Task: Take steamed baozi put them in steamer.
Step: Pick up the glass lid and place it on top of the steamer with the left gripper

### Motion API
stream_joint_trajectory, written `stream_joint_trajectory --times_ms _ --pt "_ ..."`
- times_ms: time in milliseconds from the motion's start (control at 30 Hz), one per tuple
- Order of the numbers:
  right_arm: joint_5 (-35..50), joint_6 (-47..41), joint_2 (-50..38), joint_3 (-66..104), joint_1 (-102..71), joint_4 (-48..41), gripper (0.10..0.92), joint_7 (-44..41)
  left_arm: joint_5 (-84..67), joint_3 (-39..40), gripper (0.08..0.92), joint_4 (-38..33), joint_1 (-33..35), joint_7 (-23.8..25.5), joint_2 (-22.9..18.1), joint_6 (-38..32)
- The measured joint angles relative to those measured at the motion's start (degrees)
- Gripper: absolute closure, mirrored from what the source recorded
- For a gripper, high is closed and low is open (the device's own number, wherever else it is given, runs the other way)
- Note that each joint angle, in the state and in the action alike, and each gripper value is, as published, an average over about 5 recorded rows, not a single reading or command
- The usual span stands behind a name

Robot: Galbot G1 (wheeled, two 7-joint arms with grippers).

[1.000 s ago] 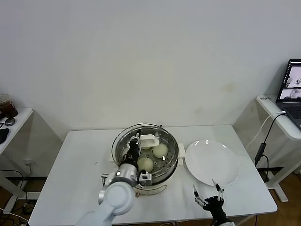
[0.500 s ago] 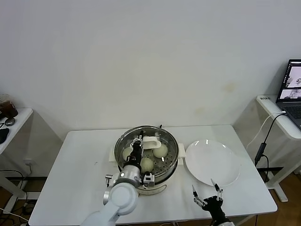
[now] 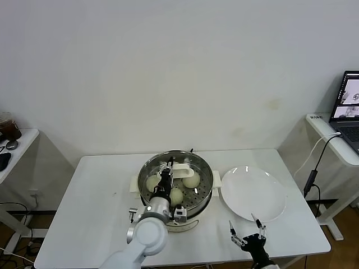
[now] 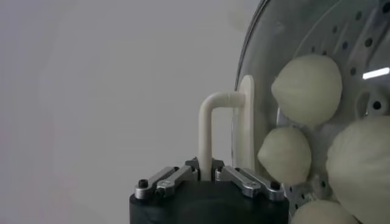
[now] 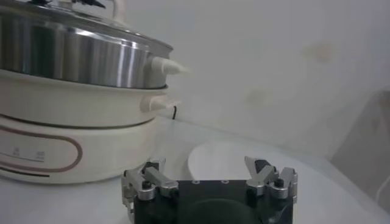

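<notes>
The steamer (image 3: 206, 190), a shiny steel pot on a white base, stands mid-table. Several cream-white steamed baozi lie on its perforated tray, seen through the glass: one (image 3: 191, 180) at the back right, one (image 3: 176, 195) in front, one (image 3: 153, 182) on the left. The round glass lid (image 3: 193, 162) covers the pot's mouth; whether it rests on the rim I cannot tell. My left gripper (image 3: 166, 171) is shut on the lid's white handle (image 4: 210, 122), pinched on its bar, with baozi (image 4: 308, 90) behind the glass. My right gripper (image 3: 247, 231) hangs open and empty near the table's front edge.
A flat white plate (image 3: 252, 196) lies bare to the right of the steamer, just beyond my right gripper (image 5: 210, 176). The steamer's side handle (image 5: 167, 66) sticks out toward the plate (image 5: 244, 159). A side table with a laptop (image 3: 349, 101) stands at far right.
My left arm has carried the lid a little to the right, so it now sits more squarely over the steamer. The right arm has stayed where it was.
</notes>
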Motion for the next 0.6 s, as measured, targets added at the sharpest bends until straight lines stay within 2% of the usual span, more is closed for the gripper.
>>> stream_joint_trajectory --times_ms 100,200,600 --pt "0.01 -0.06 0.0 -0.03 0.0 0.03 0.203 0.0 -0.3 -0.31 0.821 -0.12 0.28 -0.09 0.01 -0.06" --pt "0.0 -0.13 0.02 -0.06 0.01 0.03 0.203 0.0 -1.15 -0.8 0.779 -0.57 0.73 -0.49 0.07 -0.24" --pt "-0.12 -0.11 0.12 -0.04 -0.05 -0.12 0.203 -0.03 -10.71 -4.75 0.439 -6.4 6.2 -5.56 0.89 -3.19"
